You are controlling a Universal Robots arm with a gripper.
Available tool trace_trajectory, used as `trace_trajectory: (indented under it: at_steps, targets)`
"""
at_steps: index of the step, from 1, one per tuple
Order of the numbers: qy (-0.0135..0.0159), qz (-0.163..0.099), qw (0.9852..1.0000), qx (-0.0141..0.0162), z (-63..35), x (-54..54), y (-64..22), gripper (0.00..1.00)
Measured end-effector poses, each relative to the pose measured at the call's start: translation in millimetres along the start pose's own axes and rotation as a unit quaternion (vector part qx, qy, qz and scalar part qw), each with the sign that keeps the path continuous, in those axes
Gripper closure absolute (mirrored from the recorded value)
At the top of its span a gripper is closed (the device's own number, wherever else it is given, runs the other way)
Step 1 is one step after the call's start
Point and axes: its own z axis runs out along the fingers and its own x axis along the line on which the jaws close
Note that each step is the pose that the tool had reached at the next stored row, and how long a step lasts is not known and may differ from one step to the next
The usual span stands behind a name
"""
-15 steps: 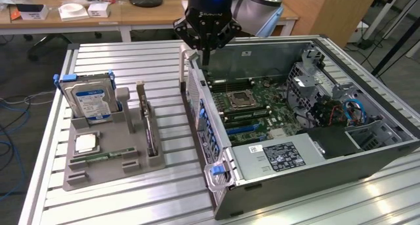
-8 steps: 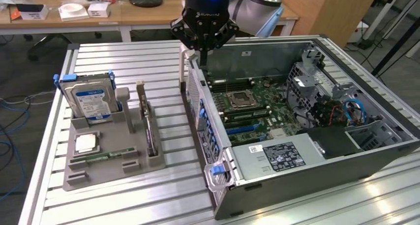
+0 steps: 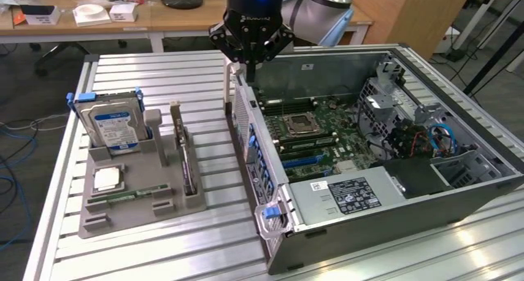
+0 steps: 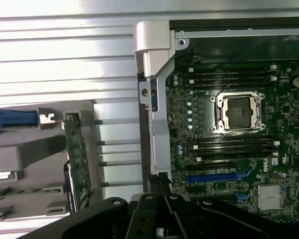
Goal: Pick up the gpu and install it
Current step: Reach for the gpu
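Gpu (image 3: 186,152): upright on edge in grey holder (image 3: 135,206), bench (image 3: 147,69), exterior view's left of open computer case (image 3: 393,226). Tool (image 3: 248,72): narrow, seemingly empty, over case's far wall, well apart. Step: pick-up unstarted; grasp calls for widened jaws astride card's top edge.

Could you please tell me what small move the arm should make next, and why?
Probably a sideways shift of the gripper toward the exterior view's left, to bring it over the gpu. The card stands on edge in the gray holder, while the gripper hangs above the computer case's rear wall, carrying no card.
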Motion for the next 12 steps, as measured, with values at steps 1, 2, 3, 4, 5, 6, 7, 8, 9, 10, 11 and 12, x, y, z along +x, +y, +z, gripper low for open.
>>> trace_trajectory:
  at_steps: [1, 2, 3, 4, 5, 6, 7, 8, 9, 10, 11, 12]
  targets:
    - [0.0, 0.0, 1.0, 0.0, 0.1, 0.7, -0.1, 0.89]
    - [0.0, 0.0, 1.0, 0.0, 0.1, 1.4, -0.1, 0.89]
    - [0.0, 0.0, 1.0, 0.0, 0.1, 2.1, -0.2, 0.89]
    - [0.0, 0.0, 1.0, 0.0, 0.1, 2.8, -0.2, 0.89]
    - [0.0, 0.0, 1.0, 0.0, 0.2, 3.5, -0.3, 0.89]
    - [0.0, 0.0, 1.0, 0.0, 0.2, 4.1, -0.3, 0.89]
    - [0.0, 0.0, 1.0, 0.0, 0.2, 4.8, -0.4, 0.89]
    - [0.0, 0.0, 1.0, 0.0, 0.2, 5.5, -0.4, 0.89]
    - [0.0, 0.0, 1.0, 0.0, 0.2, 6.2, -0.5, 0.89]
    - [0.0, 0.0, 1.0, 0.0, 0.2, 6.9, -0.5, 0.89]
    - [0.0, 0.0, 1.0, 0.0, 0.3, 7.6, -0.6, 0.89]
    - [0.0, 0.0, 1.0, 0.0, 0.3, 8.4, -0.7, 0.89]
